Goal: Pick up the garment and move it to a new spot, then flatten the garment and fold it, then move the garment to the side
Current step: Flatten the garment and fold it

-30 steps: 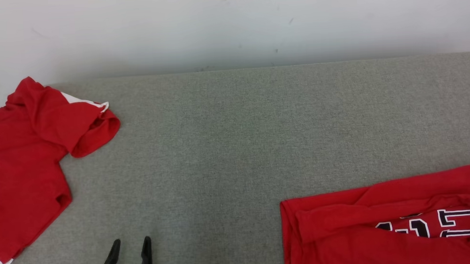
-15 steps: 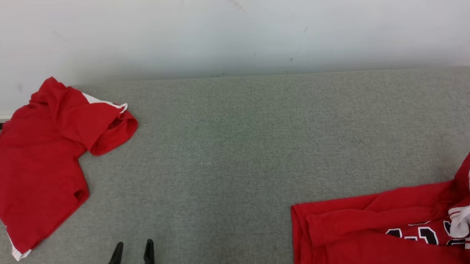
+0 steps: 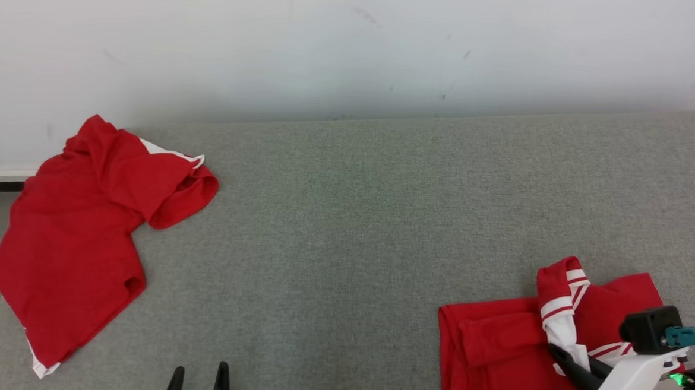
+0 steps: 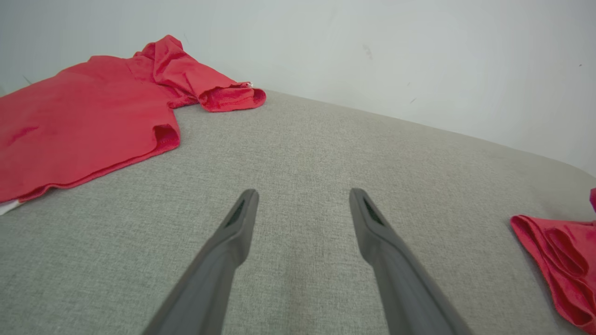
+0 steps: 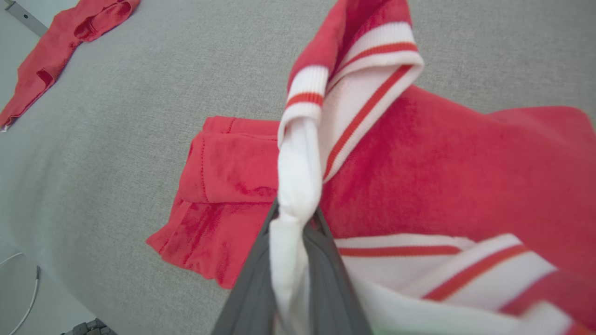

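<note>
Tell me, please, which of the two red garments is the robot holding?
The striped-trim garment at the near right, its white band pinched in the right gripper; the plain red garment at the far left lies untouched.

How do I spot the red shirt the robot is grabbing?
Look at the grey fabric table. At its near right corner lies the folded red jersey, pinched by the right gripper. Unlike the plain red T-shirt far left, it has white ribbed trim with red stripes.

L gripper [image 4: 302, 193] (fingers spread wide) over grey pad [image 4: 419, 158].
</note>
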### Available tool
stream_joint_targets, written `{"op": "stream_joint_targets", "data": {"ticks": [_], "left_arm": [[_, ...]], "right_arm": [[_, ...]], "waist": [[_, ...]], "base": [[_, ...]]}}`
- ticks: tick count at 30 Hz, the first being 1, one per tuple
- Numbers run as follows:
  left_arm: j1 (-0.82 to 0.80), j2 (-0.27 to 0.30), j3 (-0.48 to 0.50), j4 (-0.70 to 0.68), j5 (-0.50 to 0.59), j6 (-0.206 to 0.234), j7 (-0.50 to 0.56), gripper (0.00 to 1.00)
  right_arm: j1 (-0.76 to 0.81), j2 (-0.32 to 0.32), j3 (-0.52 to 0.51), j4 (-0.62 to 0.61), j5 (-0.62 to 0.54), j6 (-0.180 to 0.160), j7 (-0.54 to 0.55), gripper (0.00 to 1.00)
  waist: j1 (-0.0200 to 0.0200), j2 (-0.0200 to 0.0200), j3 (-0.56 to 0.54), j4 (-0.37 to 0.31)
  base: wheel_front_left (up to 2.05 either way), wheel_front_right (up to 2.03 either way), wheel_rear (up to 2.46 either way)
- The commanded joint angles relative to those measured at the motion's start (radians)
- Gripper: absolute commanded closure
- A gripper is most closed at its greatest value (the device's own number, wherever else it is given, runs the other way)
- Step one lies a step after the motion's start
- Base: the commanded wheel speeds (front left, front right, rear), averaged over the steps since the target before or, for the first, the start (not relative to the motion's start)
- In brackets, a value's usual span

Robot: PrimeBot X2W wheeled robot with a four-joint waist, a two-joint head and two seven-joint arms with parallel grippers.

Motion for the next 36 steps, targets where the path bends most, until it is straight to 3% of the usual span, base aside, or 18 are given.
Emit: {"op": "stream_joint_targets", "data": {"ticks": [1, 6, 19, 21, 22, 29, 36], "left_arm": [[0.011, 0.002, -0.003, 0.002, -0.015, 0.004, 0.0, 0.0], [0.015, 0.003, -0.003, 0.008, -0.012, 0.004, 0.0, 0.0], [0.013, 0.003, -0.018, 0.02, -0.014, 0.013, 0.0, 0.0], [0.011, 0.002, -0.018, 0.023, -0.009, 0.013, 0.0, 0.0], [0.012, 0.002, -0.018, 0.024, -0.007, 0.013, 0.0, 0.0], [0.032, 0.002, -0.014, 0.028, 0.0, 0.016, 0.0, 0.0], [0.053, 0.002, -0.017, 0.026, -0.007, 0.026, 0.0, 0.0]], "right_arm": [[-0.016, 0.029, 0.016, 0.024, -0.015, -0.002, -0.023, 1.0], [-0.041, 0.086, 0.058, 0.084, -0.035, -0.002, -0.066, 1.0], [-0.108, 0.131, 0.15, 0.165, -0.034, -0.002, -0.127, 1.0], [-0.119, 0.136, 0.159, 0.173, -0.032, -0.002, -0.144, 0.51], [-0.12, 0.138, 0.168, 0.175, -0.024, -0.002, -0.151, 0.0], [-0.108, 0.154, 0.229, 0.134, 0.05, -0.002, -0.211, 0.0], [-0.075, 0.122, 0.199, 0.038, 0.06, -0.002, -0.311, 0.0]], "waist": [[0.0, 0.0, -0.003, 0.0], [0.0, 0.0, -0.007, 0.0], [0.0, 0.0, -0.009, 0.007], [0.0, 0.0, -0.013, 0.01], [0.0, 0.0, -0.017, 0.011], [0.0, 0.0, -0.049, 0.007], [0.0, 0.0, -0.082, -0.009]], "base": [[0.0, 0.0, 0.0], [0.0, 0.0, 0.0], [0.0, 0.0, 0.0], [0.0, 0.0, 0.0], [0.0, 0.0, 0.0], [0.0, 0.0, 0.0], [0.0, 0.0, 0.0]]}}
